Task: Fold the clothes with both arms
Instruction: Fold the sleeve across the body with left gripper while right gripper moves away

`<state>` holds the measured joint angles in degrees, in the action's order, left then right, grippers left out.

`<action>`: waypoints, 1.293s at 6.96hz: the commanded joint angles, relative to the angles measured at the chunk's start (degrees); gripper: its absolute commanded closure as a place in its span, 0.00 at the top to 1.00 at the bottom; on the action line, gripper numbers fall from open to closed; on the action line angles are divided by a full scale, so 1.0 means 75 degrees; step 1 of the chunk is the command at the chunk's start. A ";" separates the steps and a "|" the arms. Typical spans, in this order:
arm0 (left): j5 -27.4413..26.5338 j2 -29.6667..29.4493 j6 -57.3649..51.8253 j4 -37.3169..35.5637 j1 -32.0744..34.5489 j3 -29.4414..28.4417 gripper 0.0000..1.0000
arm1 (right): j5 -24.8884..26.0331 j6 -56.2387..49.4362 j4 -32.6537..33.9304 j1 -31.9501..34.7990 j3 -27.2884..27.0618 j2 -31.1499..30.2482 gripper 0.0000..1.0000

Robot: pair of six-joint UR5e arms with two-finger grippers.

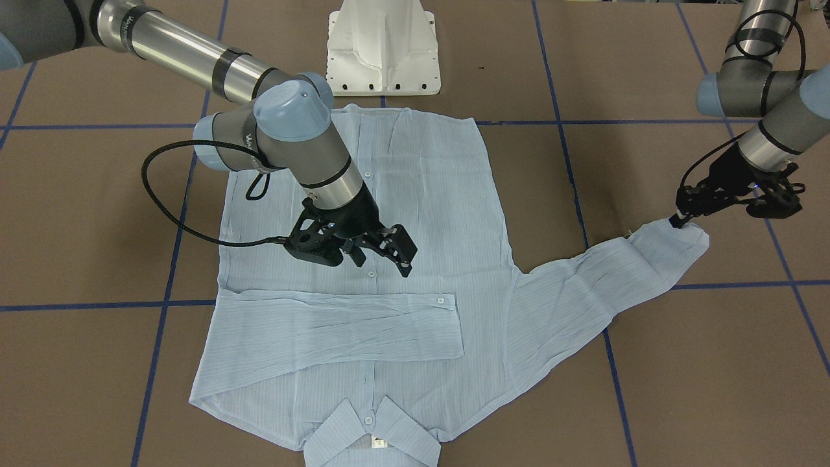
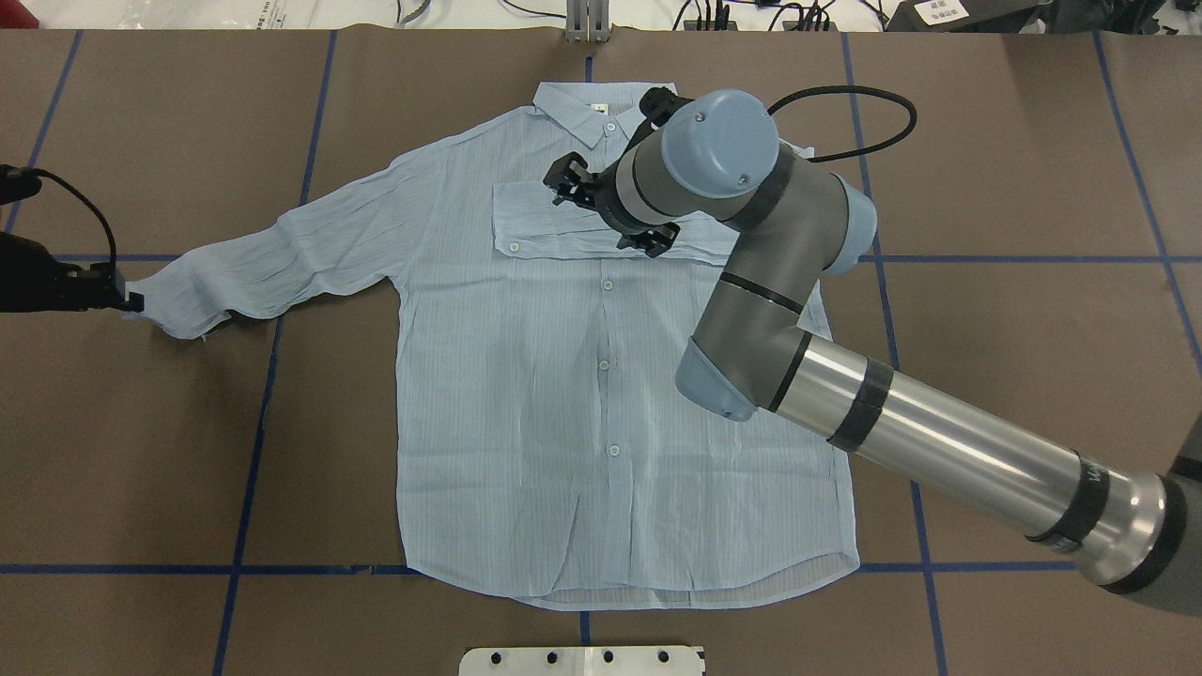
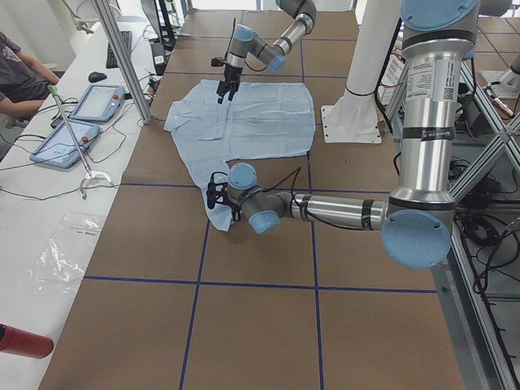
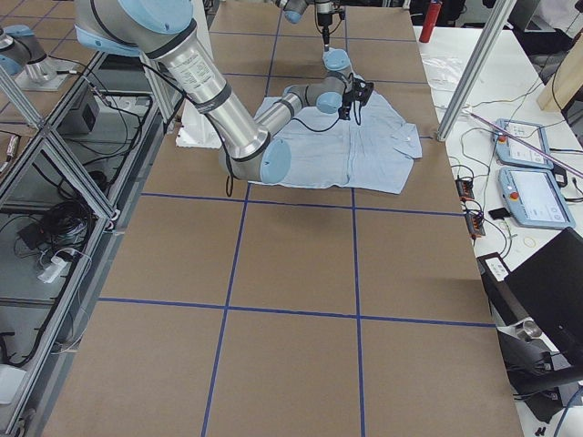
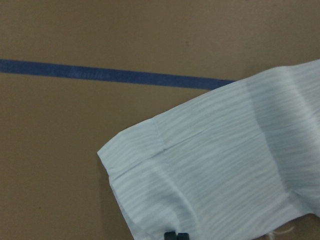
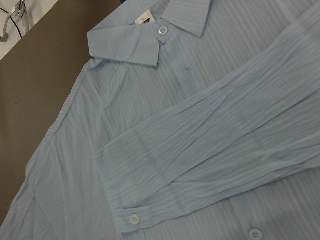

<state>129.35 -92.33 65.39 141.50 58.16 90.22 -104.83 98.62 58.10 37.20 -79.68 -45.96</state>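
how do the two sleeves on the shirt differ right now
The folded sleeve lies across the chest of the shirt; the outstretched sleeve lies out sideways on the table. The folded sleeve's cuff lies free near the open right gripper; the outstretched sleeve's cuff seems pinched by the left gripper. Both are light blue and wrinkled.
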 commanded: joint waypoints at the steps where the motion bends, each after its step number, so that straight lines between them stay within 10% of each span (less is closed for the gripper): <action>1: 0.0261 -0.1742 0.2367 -0.0116 -0.0496 0.0170 0.00 | -0.0445 -0.0547 -0.0001 0.0462 -0.1231 -0.1389 0.99; 4: -0.1114 -0.4147 0.4179 -0.0712 -0.1959 -0.0272 0.00 | -0.1573 -0.1849 -0.0024 0.1541 -0.1563 -0.2494 1.00; 6: -0.2253 -0.6230 0.4954 -0.0703 -0.2561 -0.2164 0.00 | -0.1796 -0.2051 -0.0024 0.1847 -0.1668 -0.2916 1.00; 9: -0.3078 -0.7058 0.5762 -0.0702 -0.2950 -0.2629 0.00 | -0.1703 -0.2099 -0.0036 0.1848 -0.1739 -0.3117 1.00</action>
<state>107.60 -142.63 105.81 136.31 36.64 71.94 -117.91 82.96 57.84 51.01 -92.48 -68.87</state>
